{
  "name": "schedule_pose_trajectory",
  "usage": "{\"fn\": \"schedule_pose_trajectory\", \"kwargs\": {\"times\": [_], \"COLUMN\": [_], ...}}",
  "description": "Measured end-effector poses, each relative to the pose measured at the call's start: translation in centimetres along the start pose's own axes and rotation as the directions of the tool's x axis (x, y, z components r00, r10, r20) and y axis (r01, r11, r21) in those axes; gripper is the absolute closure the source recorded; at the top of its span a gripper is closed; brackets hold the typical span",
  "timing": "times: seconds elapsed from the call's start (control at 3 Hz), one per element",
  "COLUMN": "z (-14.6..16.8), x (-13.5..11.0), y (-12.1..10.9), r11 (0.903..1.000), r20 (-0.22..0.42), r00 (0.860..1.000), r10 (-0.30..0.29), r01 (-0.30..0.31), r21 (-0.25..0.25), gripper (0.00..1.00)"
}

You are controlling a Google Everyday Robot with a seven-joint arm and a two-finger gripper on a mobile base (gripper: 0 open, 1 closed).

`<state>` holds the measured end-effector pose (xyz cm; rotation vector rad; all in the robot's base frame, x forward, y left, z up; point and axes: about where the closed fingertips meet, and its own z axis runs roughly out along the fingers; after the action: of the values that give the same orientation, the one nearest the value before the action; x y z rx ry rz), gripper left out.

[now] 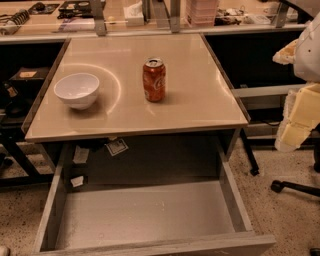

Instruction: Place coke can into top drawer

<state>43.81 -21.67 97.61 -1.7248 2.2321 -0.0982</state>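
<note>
The coke can [154,80] stands upright near the middle of the beige tabletop [195,100], red-orange with a silver top. The top drawer [145,215] is pulled open below the table's front edge, and its pale grey bottom holds nothing. My gripper [299,117] hangs at the right edge of the view, beside the table's right side, well to the right of the can and above the floor. It holds nothing that I can see.
A white bowl [77,90] sits on the tabletop left of the can. A cluttered shelf [150,15] runs behind the table. An office chair base [295,187] stands on the speckled floor at the right.
</note>
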Motion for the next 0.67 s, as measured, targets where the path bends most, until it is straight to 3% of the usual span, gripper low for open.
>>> {"fn": "schedule_pose_trajectory", "kwargs": {"times": [0.33,0.67], "z": [0.0,1.8], "x": [-0.1,-0.3], "y": [0.0,-1.9], "r11": [1.0,0.9958], "r20": [0.0,0.05], "r00": [1.0,0.995], "r10": [0.001,0.091], "r01": [-0.001,-0.092], "r21": [0.004,0.008], "gripper": [0.0,0.0]}}
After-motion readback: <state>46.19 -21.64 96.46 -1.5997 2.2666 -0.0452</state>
